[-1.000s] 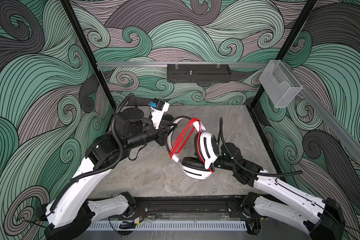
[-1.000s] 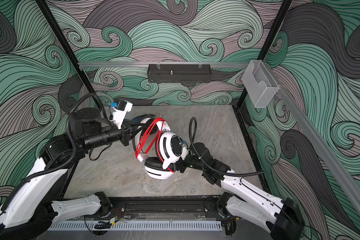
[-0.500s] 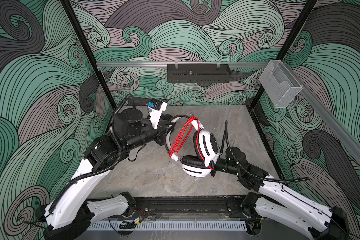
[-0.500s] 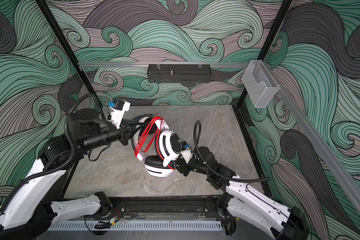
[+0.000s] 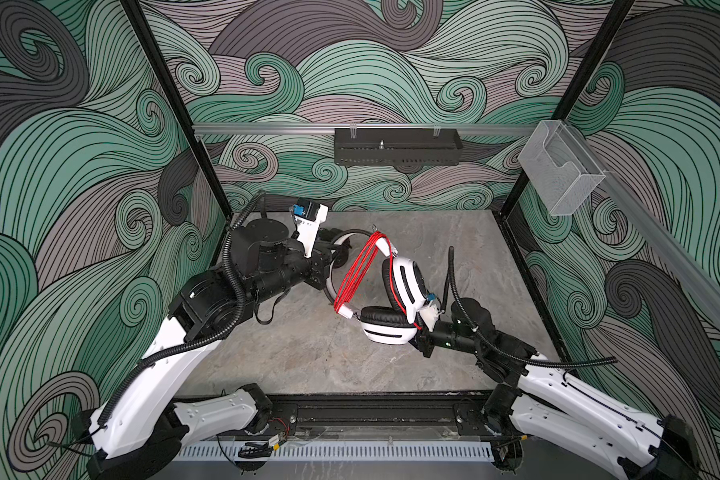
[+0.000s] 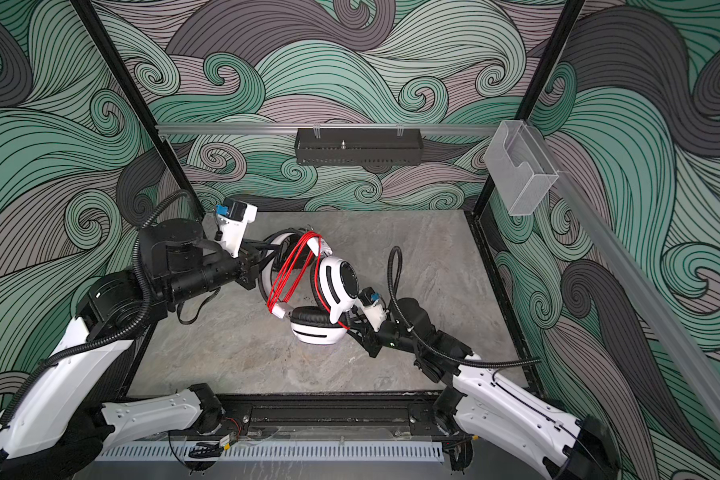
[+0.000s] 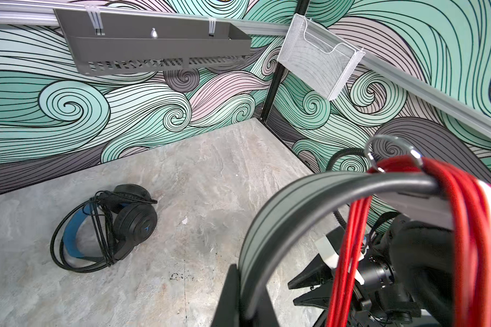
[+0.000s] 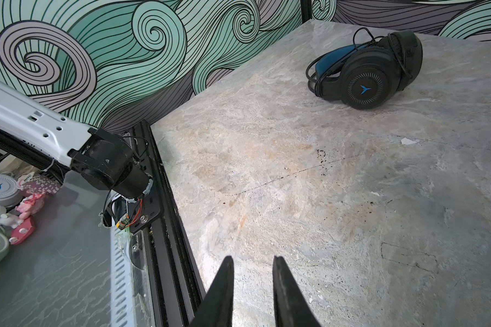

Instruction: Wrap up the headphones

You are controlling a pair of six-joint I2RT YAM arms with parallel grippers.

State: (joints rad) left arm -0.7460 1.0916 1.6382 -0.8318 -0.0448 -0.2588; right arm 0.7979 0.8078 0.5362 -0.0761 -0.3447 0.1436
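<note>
Left hand (image 7: pixel 248 300) grips the white-and-black headset (image 5: pixel 408 282) by its headband (image 7: pixel 284 203); right hand (image 8: pixel 253 259) is slightly parted and empty.

A black slotted tray (image 5: pixel 398 146) hung on the back rail, a wire-mesh holder (image 5: pixel 560 172) on the side rail, above a grey marbled table (image 5: pixel 308 357).
</note>
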